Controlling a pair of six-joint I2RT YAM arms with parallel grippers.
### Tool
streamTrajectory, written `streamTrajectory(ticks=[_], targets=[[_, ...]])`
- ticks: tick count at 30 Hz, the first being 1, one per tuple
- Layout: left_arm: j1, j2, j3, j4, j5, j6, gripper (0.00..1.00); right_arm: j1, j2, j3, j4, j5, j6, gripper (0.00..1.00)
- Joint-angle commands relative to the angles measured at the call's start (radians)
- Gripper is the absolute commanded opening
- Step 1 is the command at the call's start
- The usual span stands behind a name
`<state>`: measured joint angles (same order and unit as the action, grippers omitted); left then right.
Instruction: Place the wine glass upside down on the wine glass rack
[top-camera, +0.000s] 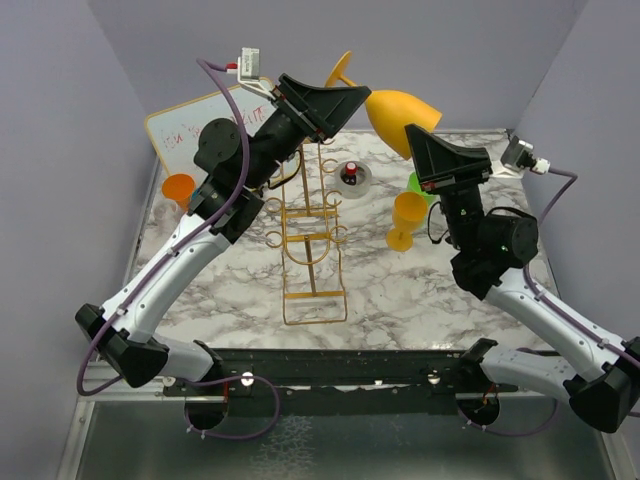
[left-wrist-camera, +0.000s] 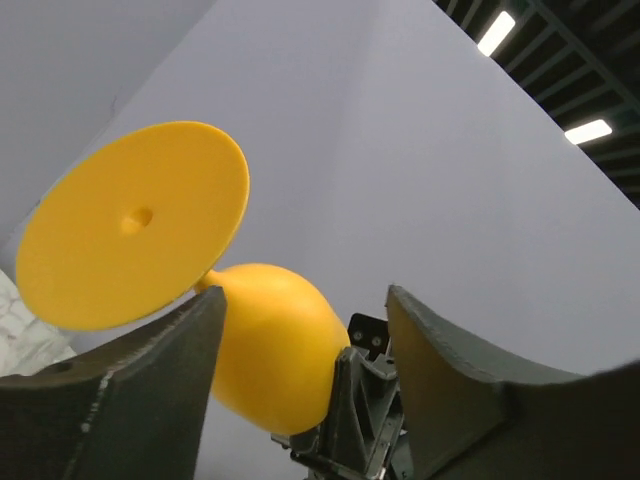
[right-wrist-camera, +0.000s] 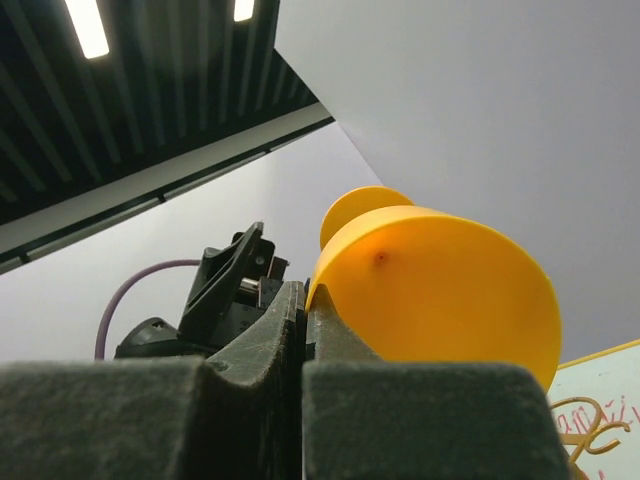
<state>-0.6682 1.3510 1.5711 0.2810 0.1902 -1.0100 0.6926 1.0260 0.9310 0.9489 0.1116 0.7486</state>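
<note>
Remote op here. The white-and-grey marble table (top-camera: 400, 300) has the tall gold wire wine glass rack (top-camera: 313, 240) standing mid-table between the two arms. Up in the air behind the rack is the yellow-orange plastic wine glass (top-camera: 400, 112), lying roughly sideways: its flat round foot points far-left toward the left arm and its bowl mouth points right. The right gripper (top-camera: 410, 132) is clamped tight on the bowl's rim, and as far as I can tell it's the only thing carrying the glass. The left gripper (top-camera: 362, 98) has its jaws spread apart at the stem end, gripping nothing, with foot and bowl just past its fingertips (left-wrist-camera: 205, 315). The rack's loops sit below and nearer to me than the glass, closest to the left arm. So I reckon the left takes the stem, then tips the foot upward.
</note>
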Motion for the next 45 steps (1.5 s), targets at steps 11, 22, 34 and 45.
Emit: streamTrajectory(ticks=[11,22,34,45], targets=[[-0.051,-0.013,-0.044,0.084,-0.247,-0.023,0.55,0.002,0.042,-0.016,0.15,-0.059,0.066,0.01],[-0.053,-0.028,-0.076,0.083,-0.268,-0.023,0.74,0.002,0.054,-0.008,0.192,-0.06,0.067,0.01],[-0.052,0.026,-0.04,0.165,-0.19,0.039,0.36,0.002,0.057,-0.034,0.188,-0.085,0.098,0.01],[-0.052,-0.019,-0.161,0.285,-0.241,0.049,0.01,0.002,0.071,-0.015,0.17,-0.225,0.075,0.01]])
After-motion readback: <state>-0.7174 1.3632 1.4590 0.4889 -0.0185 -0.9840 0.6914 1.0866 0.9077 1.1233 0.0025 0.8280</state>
